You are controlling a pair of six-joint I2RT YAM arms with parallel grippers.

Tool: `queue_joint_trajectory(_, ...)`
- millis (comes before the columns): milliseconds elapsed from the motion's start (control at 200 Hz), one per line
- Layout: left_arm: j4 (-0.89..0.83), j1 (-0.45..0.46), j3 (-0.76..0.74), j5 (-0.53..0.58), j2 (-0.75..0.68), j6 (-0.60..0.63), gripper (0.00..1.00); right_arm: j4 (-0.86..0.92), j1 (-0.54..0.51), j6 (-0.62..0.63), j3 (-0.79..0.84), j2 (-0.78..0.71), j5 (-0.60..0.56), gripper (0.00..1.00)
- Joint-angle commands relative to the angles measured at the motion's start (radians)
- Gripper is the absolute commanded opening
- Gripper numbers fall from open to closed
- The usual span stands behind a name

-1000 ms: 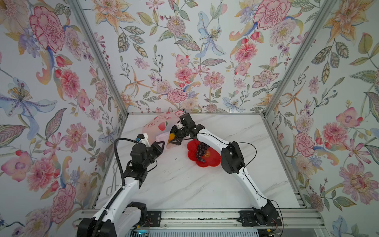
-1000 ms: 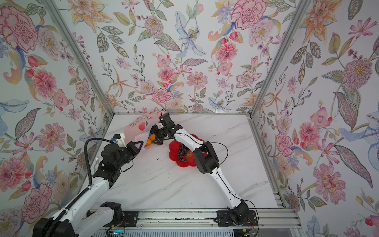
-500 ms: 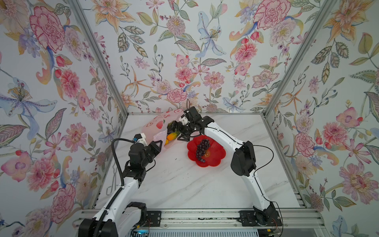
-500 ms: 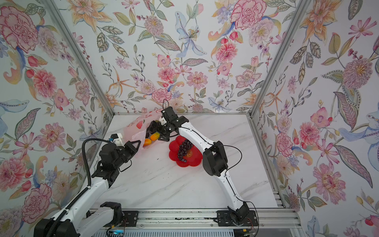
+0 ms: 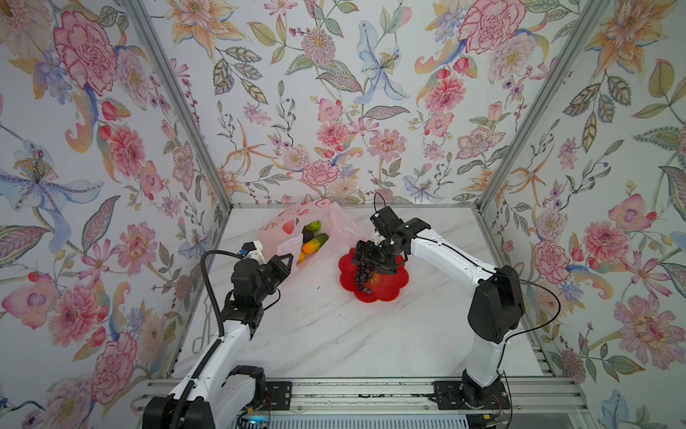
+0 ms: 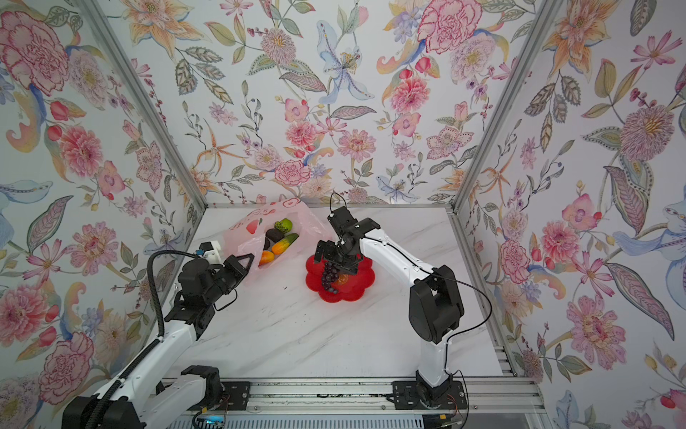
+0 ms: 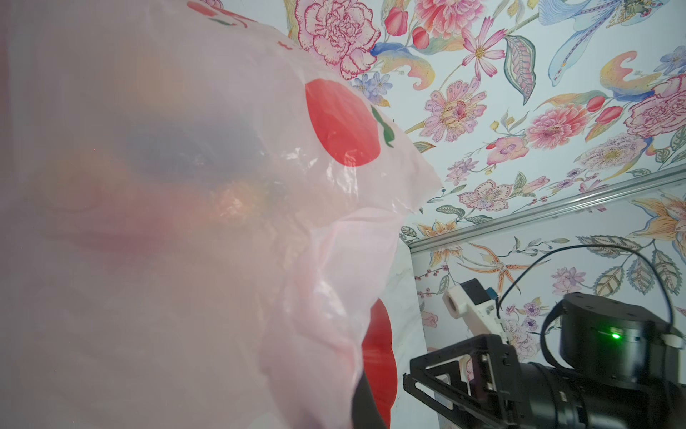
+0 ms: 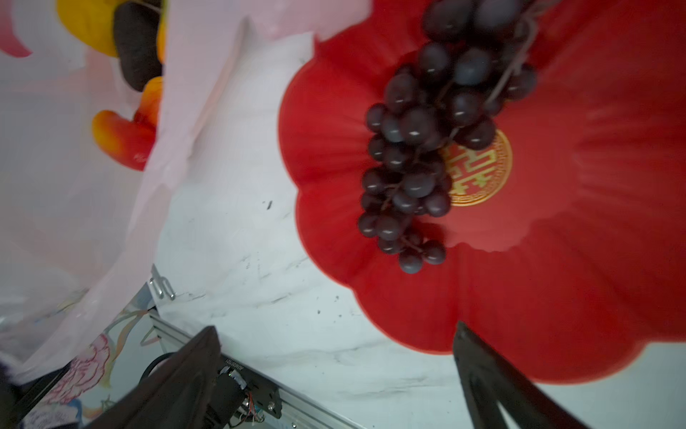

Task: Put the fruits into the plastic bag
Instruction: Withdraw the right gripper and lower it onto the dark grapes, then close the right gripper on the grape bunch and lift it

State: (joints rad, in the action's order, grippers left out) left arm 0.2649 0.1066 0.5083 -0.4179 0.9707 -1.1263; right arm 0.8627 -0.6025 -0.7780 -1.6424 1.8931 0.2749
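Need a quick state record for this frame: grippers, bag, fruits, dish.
left gripper: shut on plastic bag edge, holding mouth open
right gripper: open, over red dish, by grape bunch
in bag: green bumpy fruit, dark fruit, green-orange oblong, orange mango
not bagged: grape bunch, on red dish

Only thing that really reads is the gold round seal (image 8: 479,169) in the middle of the red dish (image 8: 575,241). It looks like the double-happiness character 囍, partly covered by the grape bunch (image 8: 412,156). The plastic bag (image 5: 276,232) has red lettering near its far end, too small to make out.
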Motion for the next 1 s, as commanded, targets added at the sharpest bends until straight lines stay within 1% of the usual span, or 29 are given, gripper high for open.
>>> queue_joint_trajectory(0,0.021,-0.01,0.002,-0.028,-0.006,-0.004,0.0,-0.011,0.018,-0.005,0.016,0.039,-0.033,0.99)
queue_joint_trajectory(100,0.022,-0.01,0.002,-0.026,-0.016,-0.01,0.0,-0.044,0.033,-0.02,0.015,0.081,-0.032,1.0)
queue_joint_trajectory(230,0.009,-0.01,-0.004,-0.024,-0.028,-0.013,0.0,-0.103,0.056,-0.054,-0.004,0.144,0.001,0.96)
queue_joint_trajectory(365,-0.007,-0.008,-0.012,-0.011,-0.049,-0.017,0.0,-0.104,0.061,-0.061,-0.075,0.22,-0.001,0.95)
queue_joint_trajectory(646,-0.027,-0.01,-0.007,0.004,-0.062,-0.012,0.0,-0.099,0.064,-0.094,-0.162,0.336,0.003,0.94)
queue_joint_trajectory(991,-0.038,-0.011,-0.006,0.008,-0.065,-0.007,0.0,-0.099,0.056,-0.106,-0.197,0.42,-0.007,0.9)
